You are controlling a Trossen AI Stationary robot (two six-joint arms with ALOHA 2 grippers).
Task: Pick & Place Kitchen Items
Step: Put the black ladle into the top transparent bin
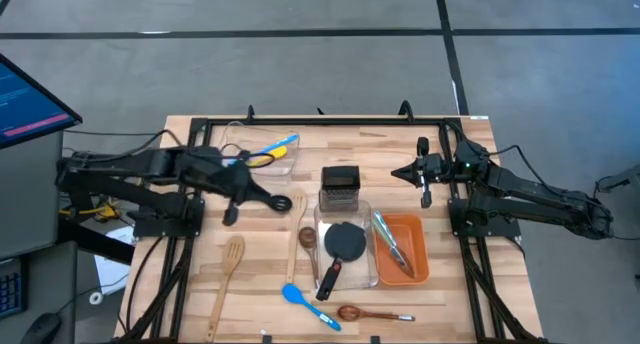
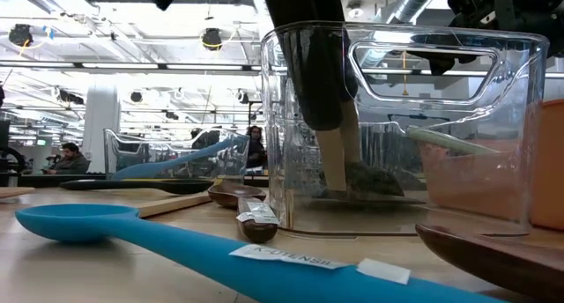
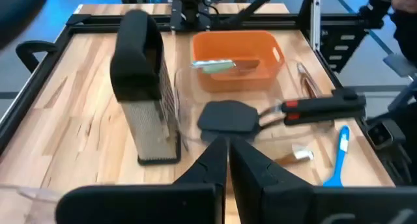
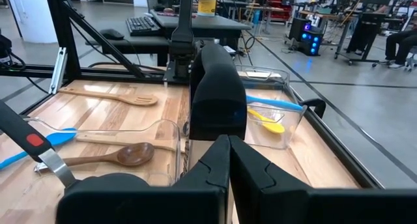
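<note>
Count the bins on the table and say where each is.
3. The left clear bin is top left in the high view; the centre clear bin, holding a black turner, sits mid-table; the orange bin is beside it, right.

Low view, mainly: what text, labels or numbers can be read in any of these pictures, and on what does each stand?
"K-UTENSIL", possibly with more after it: white sticker on the blue spoon handle, low view.
Second white sticker farther along that handle: nothing readable.
Tag on the wooden spoon: too blurred.
Monitor, high view: lines of text, too small.
Yellow sign in the room, right wrist view: unreadable.
</note>
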